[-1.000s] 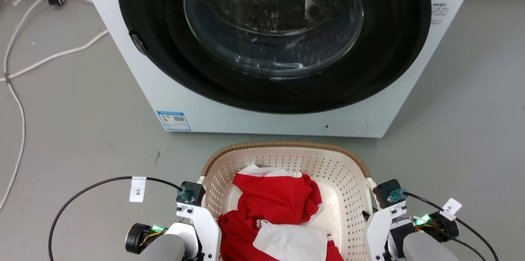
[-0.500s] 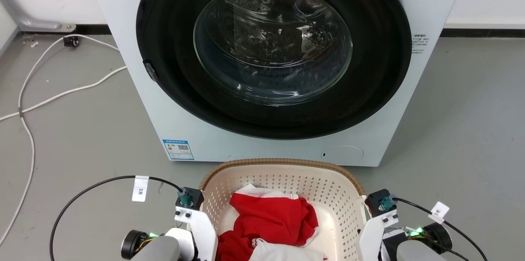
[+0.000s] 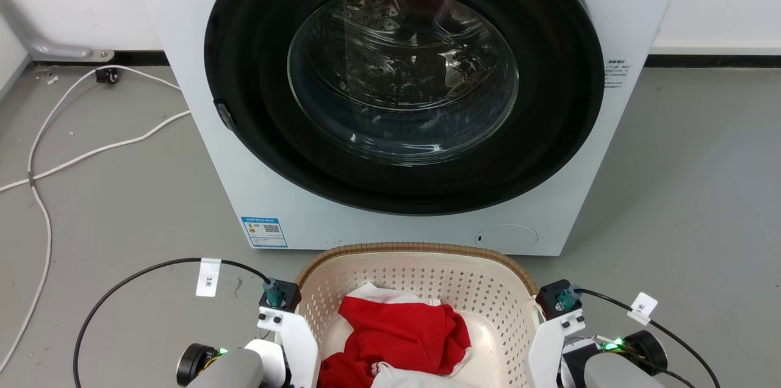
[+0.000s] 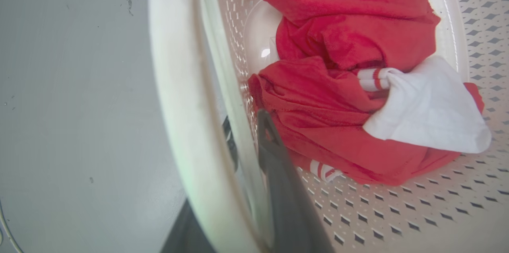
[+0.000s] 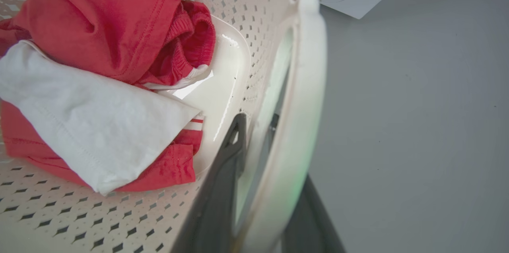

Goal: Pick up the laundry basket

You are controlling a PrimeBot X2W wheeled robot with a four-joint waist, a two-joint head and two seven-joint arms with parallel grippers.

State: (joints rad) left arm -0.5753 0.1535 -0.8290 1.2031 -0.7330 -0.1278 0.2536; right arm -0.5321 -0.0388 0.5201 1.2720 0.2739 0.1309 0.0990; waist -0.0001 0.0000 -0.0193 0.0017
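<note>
The laundry basket (image 3: 421,249), cream perforated plastic with a brown woven-look rim, sits at the bottom centre of the head view, just in front of the washing machine. Red and white clothes (image 3: 399,330) lie inside it. My left gripper (image 4: 244,119) is shut on the basket's left loop handle (image 4: 175,86), one dark finger (image 4: 278,173) inside the wall and the other outside. My right gripper (image 5: 256,119) is shut on the right loop handle (image 5: 306,86) in the same way. The white wrist brackets (image 3: 293,333) flank the basket's sides.
A white front-loading washing machine (image 3: 287,193) with its round glass door (image 3: 403,71) closed stands directly behind the basket. White cables (image 3: 91,150) trail over the grey floor at the left. Bare floor (image 3: 689,193) lies to the right, up to the wall.
The head camera has moved, so the washer sits lower and more fully in the picture. The basket stays between both grippers, and its far rim now overlaps the washer's bottom edge.
</note>
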